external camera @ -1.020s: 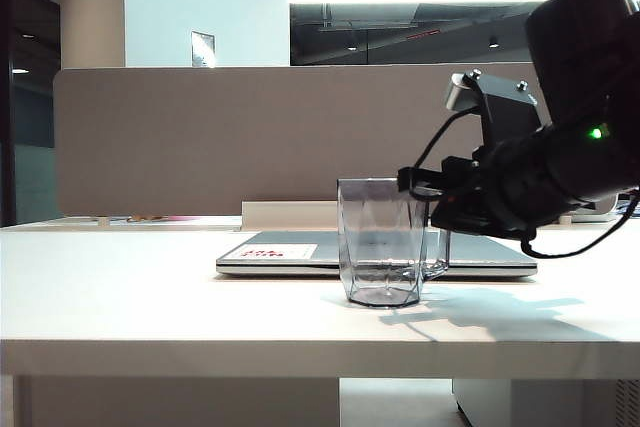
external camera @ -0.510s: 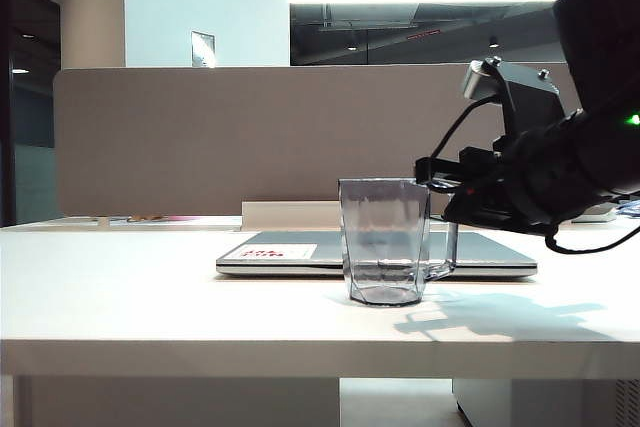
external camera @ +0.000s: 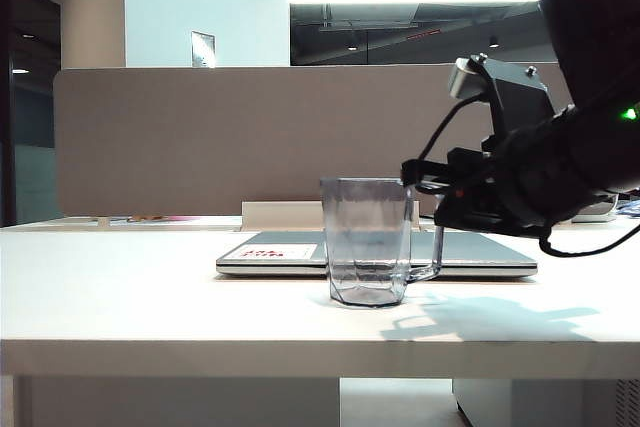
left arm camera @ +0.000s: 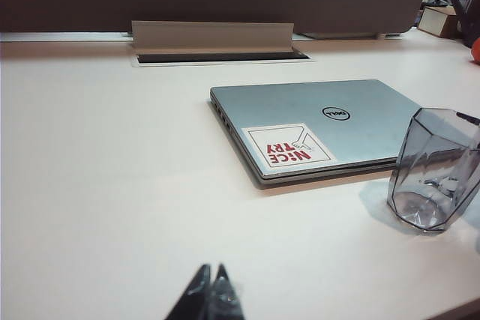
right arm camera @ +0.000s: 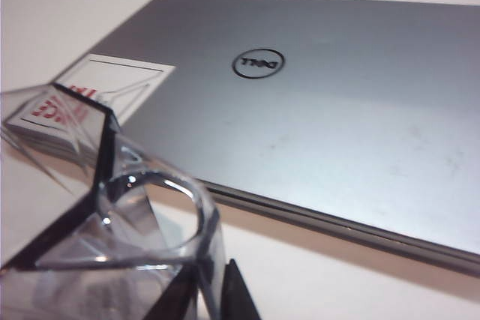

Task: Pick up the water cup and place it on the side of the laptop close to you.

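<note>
The right gripper [external camera: 432, 209] is reaching in from the right of the exterior view, its jaws closed partway on the handle side of the cup [external camera: 367, 240]; in the right wrist view the dark fingertips [right arm camera: 234, 294] are sitting tight against the clear loop of the handle, so it is gripping the cup there rather than hanging open. The cup is standing upright, faceted and blue-grey, with its base at or just above the table [external camera: 150, 317]; whether it is touching the surface I cannot tell. It is sitting in front of the laptop [external camera: 480, 252], on the near side of it, roughly level with the middle of the laptop's front edge in the exterior view. The laptop is lying closed and flat, its round logo [right arm camera: 258, 63] facing up and the white-and-red sticker [left arm camera: 289, 145] on the corner of the lid away from the right arm. Behind the laptop a pale raised flap [left arm camera: 211, 35] is standing over a slot in the table, and behind that a brown divider panel [external camera: 200, 137] is running across the desk. The left gripper [left arm camera: 212, 291] is hovering well above bare table, well apart from the cup and the laptop, its two dark tips pressed together with nothing between them.
</note>
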`<state>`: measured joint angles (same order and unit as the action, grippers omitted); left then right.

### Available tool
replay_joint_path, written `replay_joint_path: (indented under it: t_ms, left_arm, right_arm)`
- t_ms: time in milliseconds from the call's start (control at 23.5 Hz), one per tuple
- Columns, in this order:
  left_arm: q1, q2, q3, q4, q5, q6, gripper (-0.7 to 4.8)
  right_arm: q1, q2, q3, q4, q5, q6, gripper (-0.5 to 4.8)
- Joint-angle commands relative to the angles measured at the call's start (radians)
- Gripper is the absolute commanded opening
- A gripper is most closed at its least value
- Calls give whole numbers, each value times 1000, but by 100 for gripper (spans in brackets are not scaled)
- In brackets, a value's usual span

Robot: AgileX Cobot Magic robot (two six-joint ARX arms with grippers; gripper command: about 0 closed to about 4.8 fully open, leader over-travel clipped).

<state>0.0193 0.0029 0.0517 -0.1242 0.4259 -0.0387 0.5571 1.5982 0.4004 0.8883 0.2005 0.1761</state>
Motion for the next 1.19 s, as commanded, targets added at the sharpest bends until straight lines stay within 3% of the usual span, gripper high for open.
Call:
replay_joint_path:
  t_ms: [43, 893, 1190]
  left_arm:
    - [0, 1, 2, 9, 1, 0, -3]
    - [0, 1, 2, 9, 1, 1, -3]
    - [0, 1, 2, 8, 1, 1, -3]
  right_arm:
    - [1, -7, 1, -23, 8, 0, 64]
    - [3, -109, -14, -107, 2, 0, 91]
    - [3, -199, -96, -110, 3, 8, 90]
